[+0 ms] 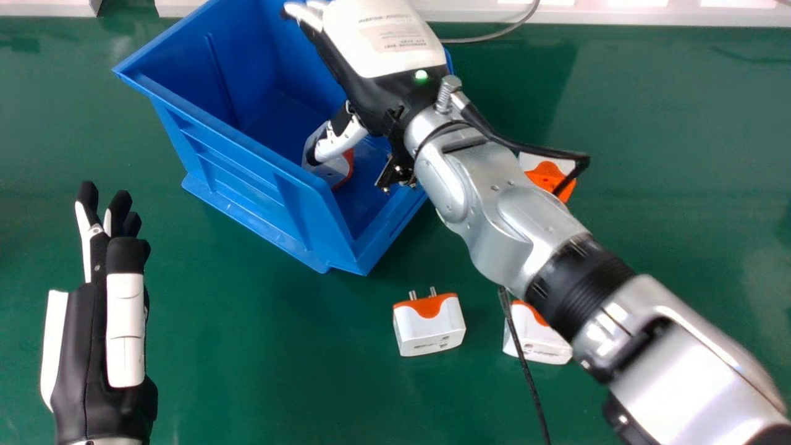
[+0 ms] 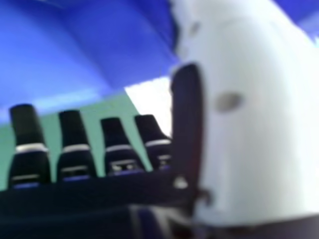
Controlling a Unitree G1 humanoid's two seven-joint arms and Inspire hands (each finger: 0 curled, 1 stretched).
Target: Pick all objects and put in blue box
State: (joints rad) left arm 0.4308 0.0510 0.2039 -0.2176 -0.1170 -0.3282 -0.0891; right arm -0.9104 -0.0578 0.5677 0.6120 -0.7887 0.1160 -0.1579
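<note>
Four plug adapters and one box share the green bench [image 1: 247,371], which has a smooth, slightly glossy surface. The blue box [image 1: 235,173] spans the upper left and upper centre of the frame, set at an angle; it is moulded plastic, with upright ribs on the outer wall, a raised rim and a flat flange along the foot.

One adapter [image 1: 327,170] is inside the box, against the thumb of the right hand or just beneath it; which of the two, I cannot tell. The second adapter [image 1: 429,327] sits on the bench at lower centre, a rounded block of hard white plastic with an orange face and two metal pins pointing up the frame. The third adapter [image 1: 537,340] is to its right, partly covered by the silver arm [image 1: 494,210]. The fourth adapter [image 1: 547,176], at right of centre, shows white and orange beyond the arm, also partly covered.

The right hand [image 1: 383,37] is over the box at upper centre, its white shell smooth and its fingers [image 2: 72,134] straight and spread, closed round nothing. The left hand [image 1: 99,334] lies at lower left, open and empty, fingers extended up the frame. Two cables show: a thin grey one [image 1: 494,36] at the top edge and a black one [image 1: 525,364] at lower right.
</note>
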